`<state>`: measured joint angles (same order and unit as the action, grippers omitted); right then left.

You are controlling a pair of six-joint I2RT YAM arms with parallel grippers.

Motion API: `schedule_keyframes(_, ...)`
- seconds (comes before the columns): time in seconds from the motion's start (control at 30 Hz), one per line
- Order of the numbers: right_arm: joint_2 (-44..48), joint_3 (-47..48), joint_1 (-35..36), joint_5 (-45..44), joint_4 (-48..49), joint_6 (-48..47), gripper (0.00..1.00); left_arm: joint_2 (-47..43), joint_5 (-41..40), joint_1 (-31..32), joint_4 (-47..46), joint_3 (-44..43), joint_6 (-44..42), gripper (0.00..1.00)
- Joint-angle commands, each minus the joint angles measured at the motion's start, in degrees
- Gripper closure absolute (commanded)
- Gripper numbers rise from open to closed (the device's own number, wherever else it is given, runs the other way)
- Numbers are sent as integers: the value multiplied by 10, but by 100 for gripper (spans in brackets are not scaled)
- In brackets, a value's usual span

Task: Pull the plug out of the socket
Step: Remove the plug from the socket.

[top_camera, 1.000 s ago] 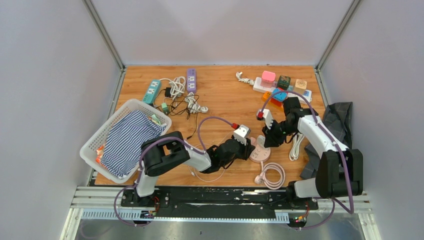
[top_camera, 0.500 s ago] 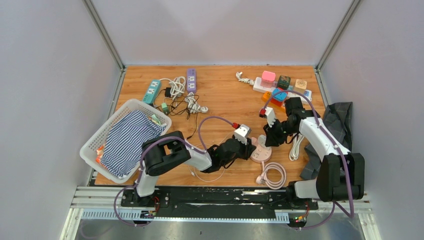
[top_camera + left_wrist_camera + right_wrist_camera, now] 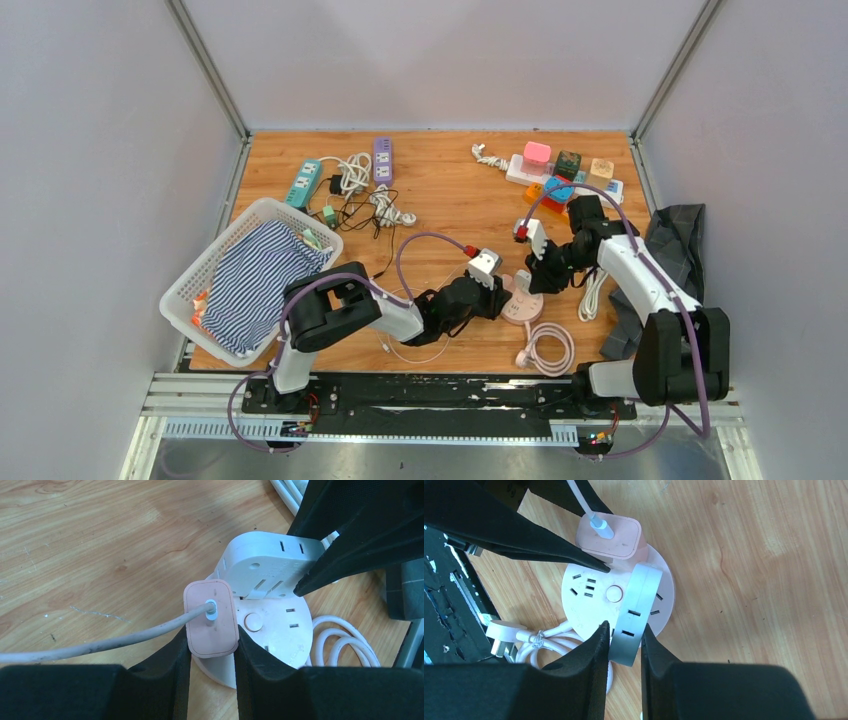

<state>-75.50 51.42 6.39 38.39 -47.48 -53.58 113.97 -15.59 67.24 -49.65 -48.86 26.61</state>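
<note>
1. Wooden tabletop (image 3: pixel 440 200) inside a grey-walled enclosure; a white basket (image 3: pixel 262 202) sits at middle left of the top view.
2. Round pink socket (image 3: pixel 520 308), lower centre of the top view, lies flat on the wood between the two arms. A coiled pale pink cord (image 3: pixel 545 348) lies just below it.
3. Pink plug (image 3: pixel 210 620), centre of the left wrist view, is seated at the socket's rim. A white cable (image 3: pixel 100 642) runs from it to the lower left of that frame.
4. Left gripper (image 3: pixel 212 637): nearly closed, its two pads pressed on opposite flat sides of the pink plug.
5. Right gripper (image 3: pixel 624 632): narrowly closed on the broad faces of a white adapter block (image 3: pixel 636 605), which stands upright on the socket at the centre of the right wrist view.
6. Handling (judged): the plug looks like a small, rigid plastic shell, light and smooth, so it may slip under a weak pinch. Resistance probably comes from pin friction.
7. Hold (judged): grip the body's flat sides, never the flexible cable, and draw straight along the pins.
8. Restraint (judged): the socket appears light and would likely lift with the plug unless held down. The right gripper's grasp on the block may serve as that brace.
</note>
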Motion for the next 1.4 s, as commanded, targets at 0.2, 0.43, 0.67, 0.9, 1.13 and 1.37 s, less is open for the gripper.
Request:
schedule_keyframes(0.2, 31, -5, -5, 52, -11, 112, 100, 45, 27, -3, 89, -11, 8, 100)
schedule_keyframes(0.43, 47, -22, 0, 111, -27, 77, 100, 51, 30, -3, 93, -15, 10, 100)
schedule_keyframes(0.67, 47, -18, 39, 200, -129, -47, 100, 55, 32, -3, 100, -22, 10, 100)
schedule_keyframes(0.9, 50, -14, 38, 141, -81, 23, 100, 55, 32, -3, 103, -23, 10, 100)
schedule_keyframes(1.13, 71, -28, -2, 74, 3, 109, 100, 55, 35, -3, 103, -24, 10, 100)
schedule_keyframes(1.37, 55, -33, 36, 134, -57, 38, 100, 55, 33, -3, 109, -29, 7, 100)
